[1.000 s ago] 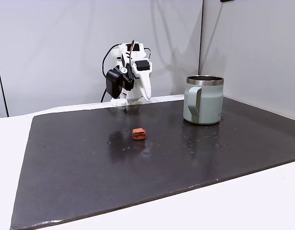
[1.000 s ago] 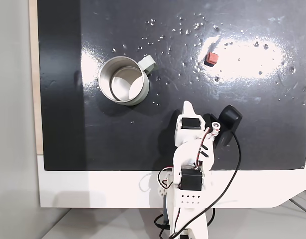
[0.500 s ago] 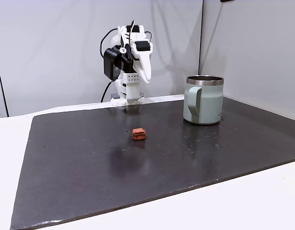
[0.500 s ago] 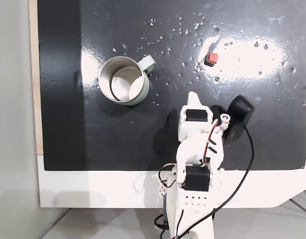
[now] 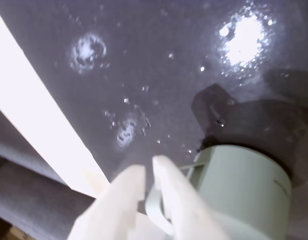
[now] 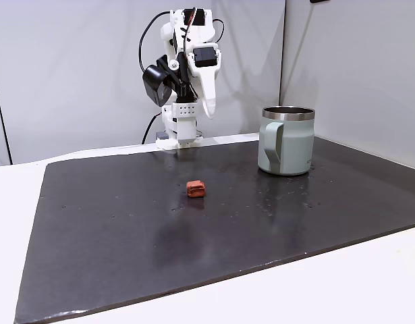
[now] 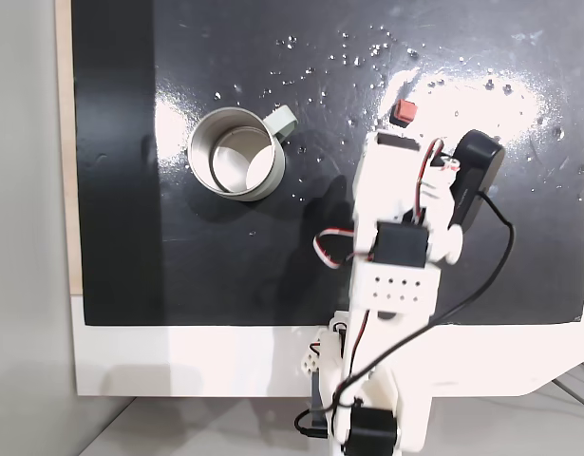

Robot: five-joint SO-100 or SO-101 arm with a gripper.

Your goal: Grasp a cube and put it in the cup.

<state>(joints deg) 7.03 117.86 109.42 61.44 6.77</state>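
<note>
cube (image 6: 196, 188) on mat | gripper (image 6: 209, 111) raised, nearly closed, empty

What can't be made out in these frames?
- Gripper opening: wrist view blurred; the arm covers the fingertips from above.
- Cup rim and interior: cut off by the wrist view's bottom edge.
- Cube: near side covered by the arm from above.

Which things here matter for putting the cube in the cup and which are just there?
Part of the job:
small reddish-orange block
pale sage-green insulated mug with a side handle
white gripper, raised, jaws nearly together

Just there:
dark glossy mat
white tabletop
black cable
</note>
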